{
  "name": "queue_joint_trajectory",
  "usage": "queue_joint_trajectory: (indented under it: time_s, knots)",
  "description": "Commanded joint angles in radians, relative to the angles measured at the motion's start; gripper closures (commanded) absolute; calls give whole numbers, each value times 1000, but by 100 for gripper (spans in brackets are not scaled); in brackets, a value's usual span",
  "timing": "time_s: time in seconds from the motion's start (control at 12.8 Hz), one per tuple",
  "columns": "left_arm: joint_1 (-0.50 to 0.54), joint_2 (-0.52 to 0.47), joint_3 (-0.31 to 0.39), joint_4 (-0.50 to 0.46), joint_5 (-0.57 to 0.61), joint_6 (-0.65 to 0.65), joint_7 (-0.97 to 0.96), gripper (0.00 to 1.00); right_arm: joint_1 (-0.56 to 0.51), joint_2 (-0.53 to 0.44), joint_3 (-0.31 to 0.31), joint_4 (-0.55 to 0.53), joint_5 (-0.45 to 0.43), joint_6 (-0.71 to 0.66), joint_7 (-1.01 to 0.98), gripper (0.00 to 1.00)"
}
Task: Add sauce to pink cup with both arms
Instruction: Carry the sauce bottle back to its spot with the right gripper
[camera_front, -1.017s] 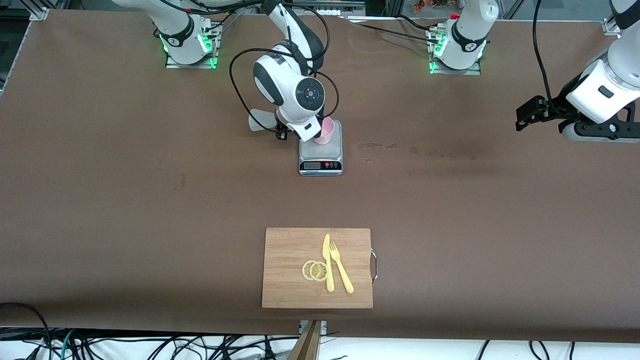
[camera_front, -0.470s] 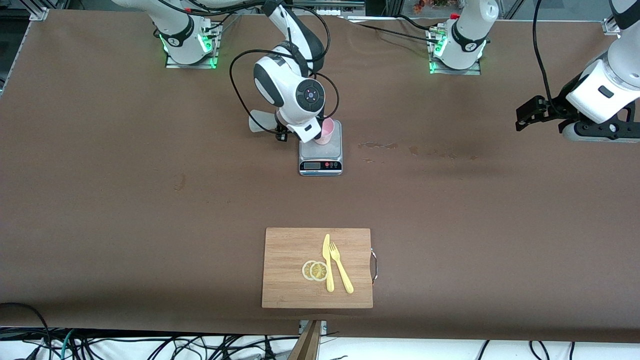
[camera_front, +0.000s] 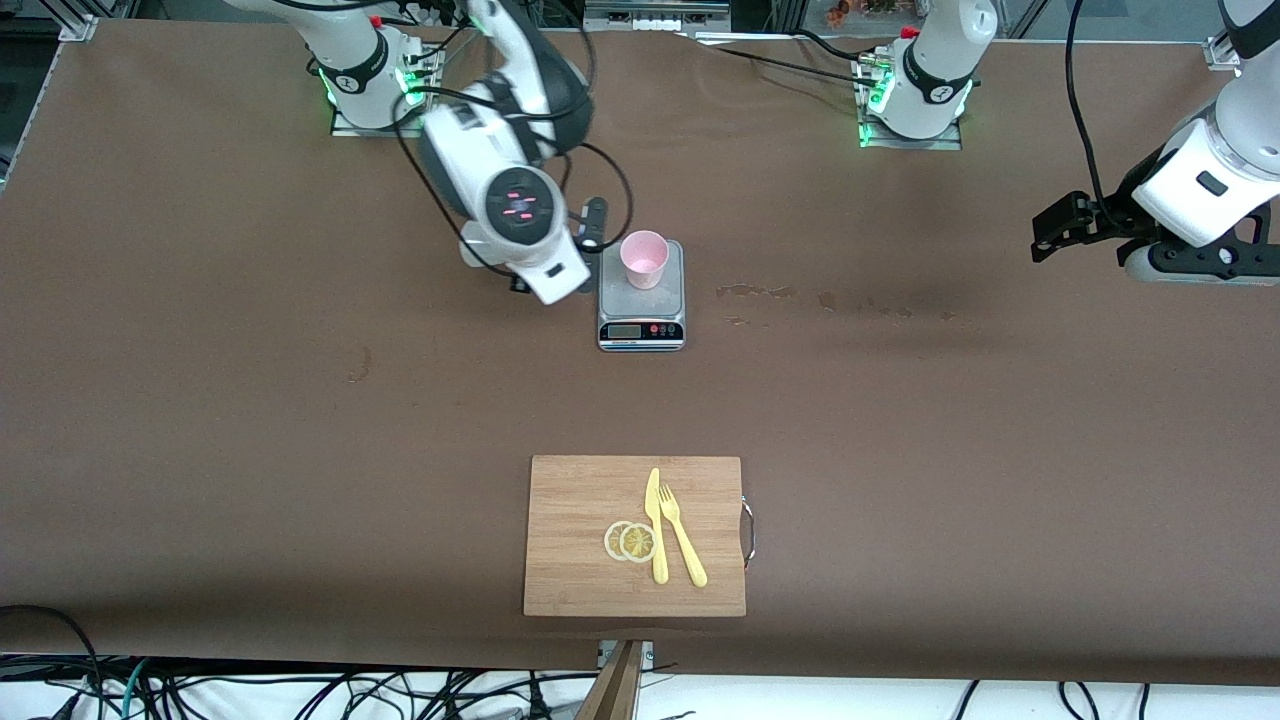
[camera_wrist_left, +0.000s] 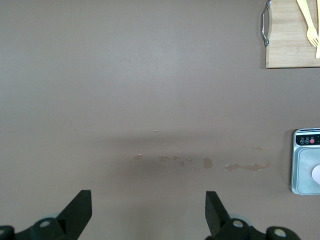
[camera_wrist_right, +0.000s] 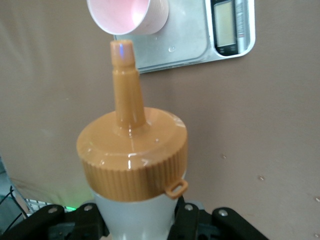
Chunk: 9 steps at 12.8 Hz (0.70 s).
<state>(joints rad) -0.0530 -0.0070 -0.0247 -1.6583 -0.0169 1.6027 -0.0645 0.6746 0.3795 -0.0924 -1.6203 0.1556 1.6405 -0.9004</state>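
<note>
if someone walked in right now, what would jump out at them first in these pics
The right hand grips the sauce bottle beside the scale, its orange nozzle aimed toward the pink cup standing on the scale. Nearer the front camera lies a wooden board with lemon slices, a yellow knife and fork. The left hand waits open over bare table toward its own end.

— Where's the right arm?
— It comes from its base, elbow bent, wrist tilted down. The right gripper (camera_wrist_right: 137, 222) is clamped on the sauce bottle (camera_wrist_right: 132, 150), up over the table just beside the scale (camera_front: 641, 305).
— And the left?
— It waits at its own end of the table, the left gripper (camera_wrist_left: 146, 212) spread wide, holding nothing.
</note>
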Motion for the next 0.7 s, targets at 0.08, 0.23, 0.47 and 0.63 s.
queue_joint_trajectory:
  time_s: [0.08,0.23,0.47,0.63]
  knots:
    - [2,10,0,28,-18,-23,-3,0,-240,-119,59,-56,91,-25,-213,58]
    - [2,10,-1,28,-18,-23,-3,0,-361,-139,60,-64,145,-36,-358,58]
    - [2,10,-1,28,-18,-23,-1,0,-544,-142,59,-67,249,-66,-610,58]
    - [2,10,-1,28,-18,-23,-1,0,-656,-140,59,-96,310,-74,-772,58]
